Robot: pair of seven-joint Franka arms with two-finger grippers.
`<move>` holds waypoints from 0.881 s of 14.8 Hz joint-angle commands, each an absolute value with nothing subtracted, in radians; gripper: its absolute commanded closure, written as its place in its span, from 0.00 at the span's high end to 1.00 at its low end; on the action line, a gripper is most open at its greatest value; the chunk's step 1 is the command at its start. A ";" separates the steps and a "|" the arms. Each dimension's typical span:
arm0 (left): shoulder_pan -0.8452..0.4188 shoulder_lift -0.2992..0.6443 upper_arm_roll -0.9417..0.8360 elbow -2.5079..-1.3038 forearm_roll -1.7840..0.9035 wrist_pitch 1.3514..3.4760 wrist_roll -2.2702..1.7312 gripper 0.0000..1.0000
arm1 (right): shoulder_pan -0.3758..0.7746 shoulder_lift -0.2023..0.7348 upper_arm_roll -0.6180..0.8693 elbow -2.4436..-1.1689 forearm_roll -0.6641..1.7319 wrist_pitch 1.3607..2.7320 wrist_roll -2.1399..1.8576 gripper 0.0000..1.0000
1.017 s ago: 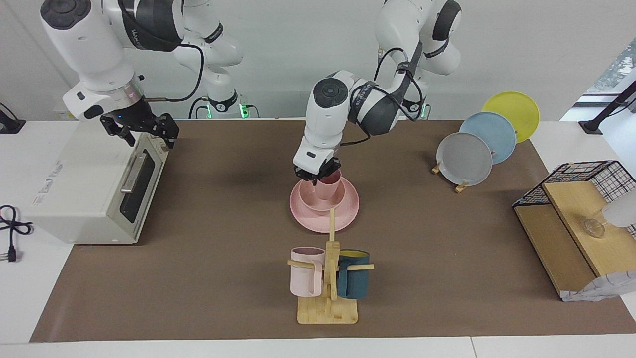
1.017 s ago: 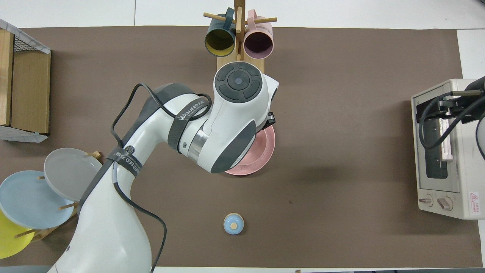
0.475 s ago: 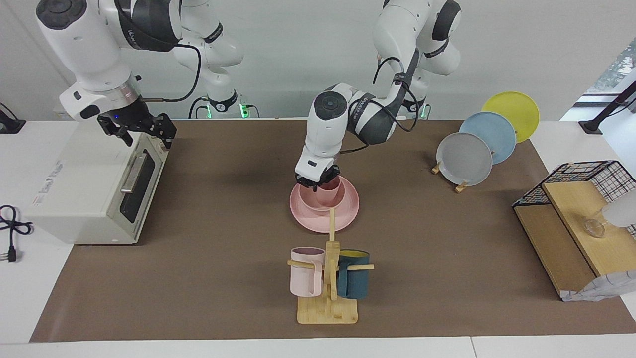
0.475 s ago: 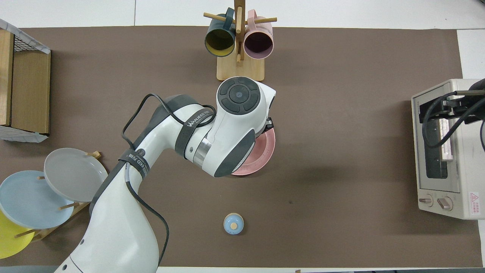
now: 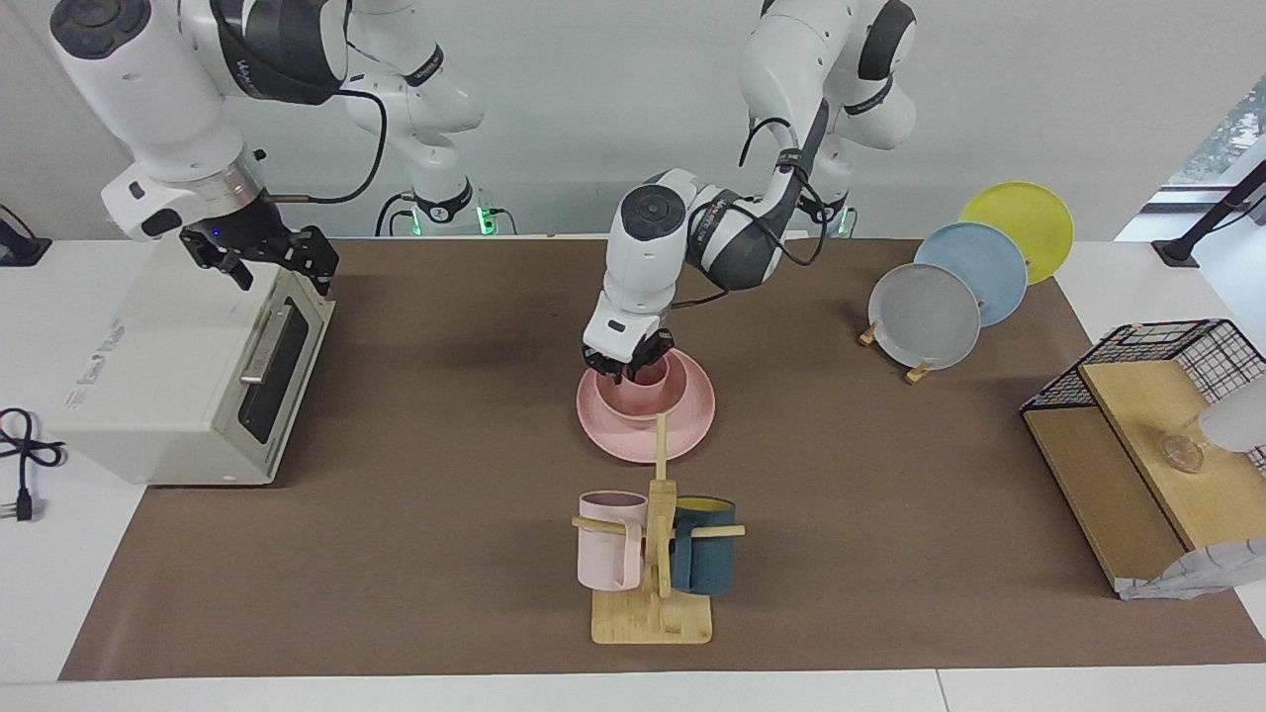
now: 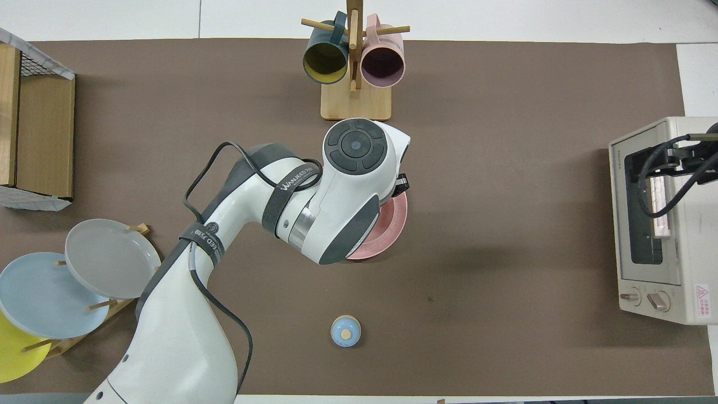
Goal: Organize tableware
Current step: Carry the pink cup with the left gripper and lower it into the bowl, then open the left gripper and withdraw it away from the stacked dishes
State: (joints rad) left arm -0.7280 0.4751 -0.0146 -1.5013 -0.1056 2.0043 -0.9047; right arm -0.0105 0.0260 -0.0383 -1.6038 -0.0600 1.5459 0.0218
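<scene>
With the cup (image 5: 650, 374) sunk inside the bowl (image 5: 641, 394) on the plate (image 5: 692, 415) at mid-table, the left gripper (image 5: 631, 364) gripped its rim and should have released only once seated, while the right gripper (image 5: 259, 255), fingers spread, waited over the toaster oven (image 5: 168, 376).

From overhead, the left arm (image 6: 314, 213) hides the pink bowl, the cup and most of the pink plate (image 6: 392, 224) (only one rim crescent shows). The yellow plate (image 6: 11, 353) is cut by the frame edge.
</scene>
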 commanded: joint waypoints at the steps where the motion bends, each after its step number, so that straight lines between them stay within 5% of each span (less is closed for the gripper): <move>1: -0.738 0.449 0.002 -1.523 -0.094 2.002 -0.917 1.00 | -0.028 0.015 -0.026 -1.608 -0.043 1.537 -0.003 1.00; 7: -0.566 0.272 0.018 -1.503 -0.094 1.784 -0.751 1.00 | -0.023 0.012 -0.026 -1.614 -0.043 1.537 -0.003 1.00; 13: -0.152 0.046 0.018 -1.517 -0.092 1.494 -0.160 1.00 | -0.023 0.012 -0.026 -1.614 -0.043 1.537 -0.003 1.00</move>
State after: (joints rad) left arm -0.2436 0.1046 0.0340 -1.4746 -0.0991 1.5360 -0.2836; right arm -0.0075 0.0260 -0.0340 -1.6038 -0.0590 1.5452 0.0218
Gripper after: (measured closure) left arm 0.000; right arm 0.000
